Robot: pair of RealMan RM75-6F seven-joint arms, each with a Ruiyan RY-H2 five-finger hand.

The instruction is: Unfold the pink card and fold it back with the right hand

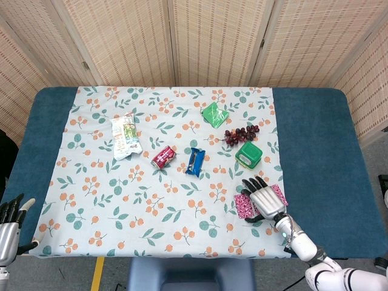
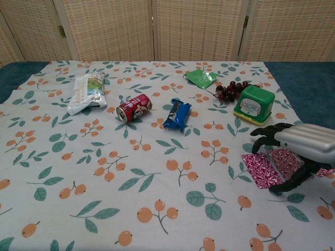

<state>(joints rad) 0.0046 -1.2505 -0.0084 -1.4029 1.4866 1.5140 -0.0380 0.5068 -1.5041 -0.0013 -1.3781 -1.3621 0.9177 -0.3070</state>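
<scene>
1. Pink card lies flat on the floral cloth, lower right of the frame, just below the green tub.
2. Right hand sits over the card w/ fingers spread and curled down. Fingertips are past the card's far edge, thumb near its front edge. Can't tell if anything's actually pinched.
3. Left hand is at the bottom left corner, off the cloth, fingers loose and apart, holding nothing.
</scene>
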